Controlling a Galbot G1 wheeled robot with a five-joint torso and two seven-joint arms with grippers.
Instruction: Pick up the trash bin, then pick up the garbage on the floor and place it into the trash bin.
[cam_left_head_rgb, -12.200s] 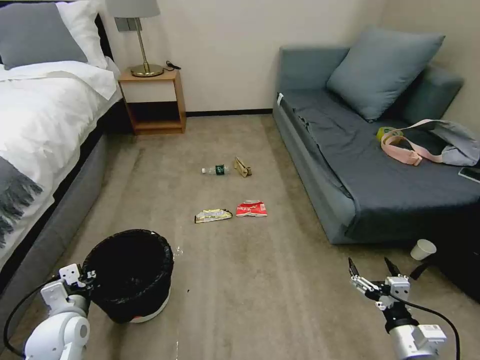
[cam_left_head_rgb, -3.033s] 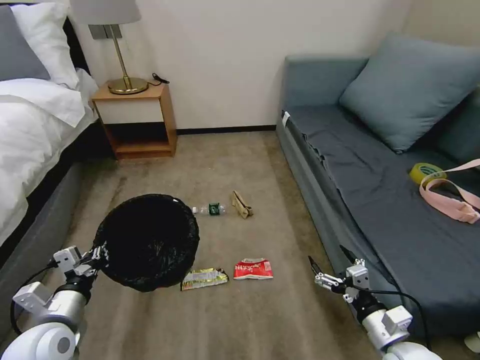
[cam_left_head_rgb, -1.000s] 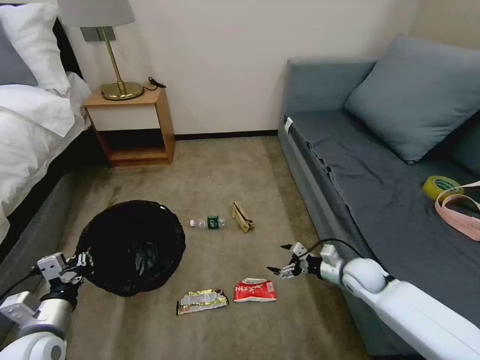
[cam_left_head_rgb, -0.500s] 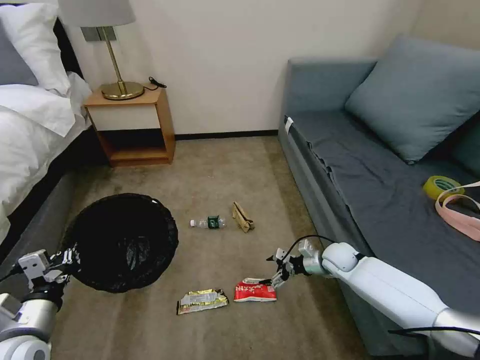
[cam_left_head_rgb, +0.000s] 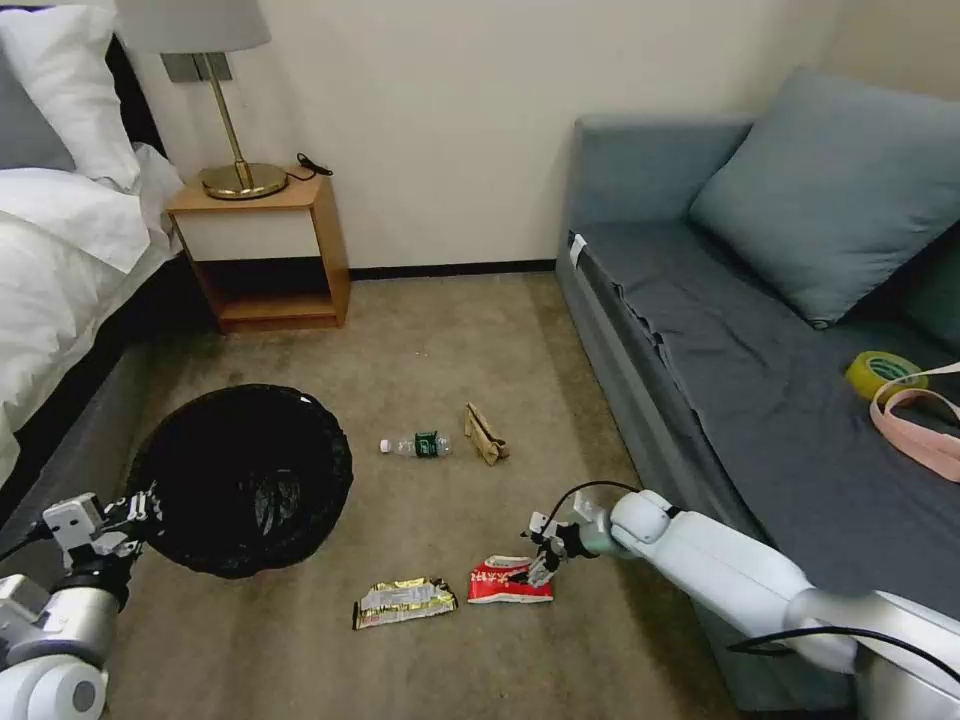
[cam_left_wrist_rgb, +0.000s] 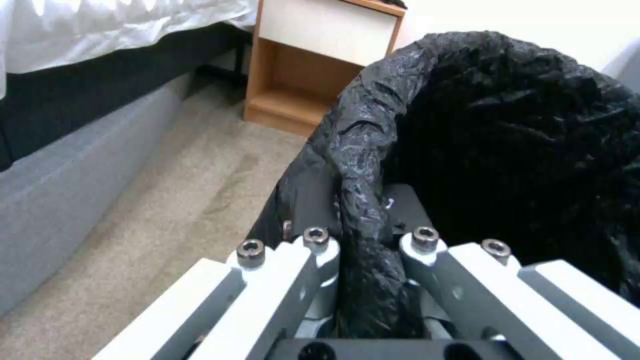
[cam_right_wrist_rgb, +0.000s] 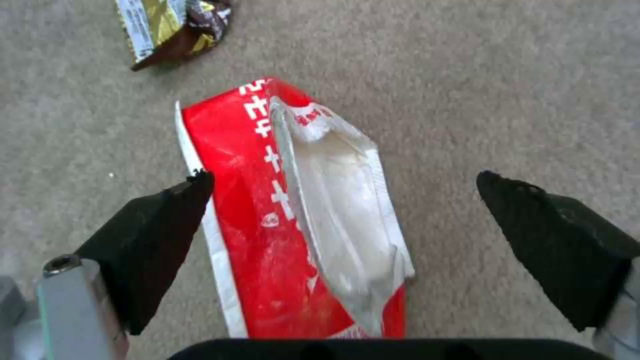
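Red wrapper (cam_right_wrist_rgb: 293, 210) lies flat on carpet (cam_right_wrist_rgb: 507, 85) between spread jaws of right gripper (cam_right_wrist_rgb: 347, 200). Left gripper (cam_left_wrist_rgb: 363, 240) jaws clenched on bin (cam_left_wrist_rgb: 507, 125) rim.

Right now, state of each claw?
Left claw: shut on the rim of the round black-bagged trash bin.
Right claw: open, holding nothing, over the red-and-white snack wrapper on the carpet.
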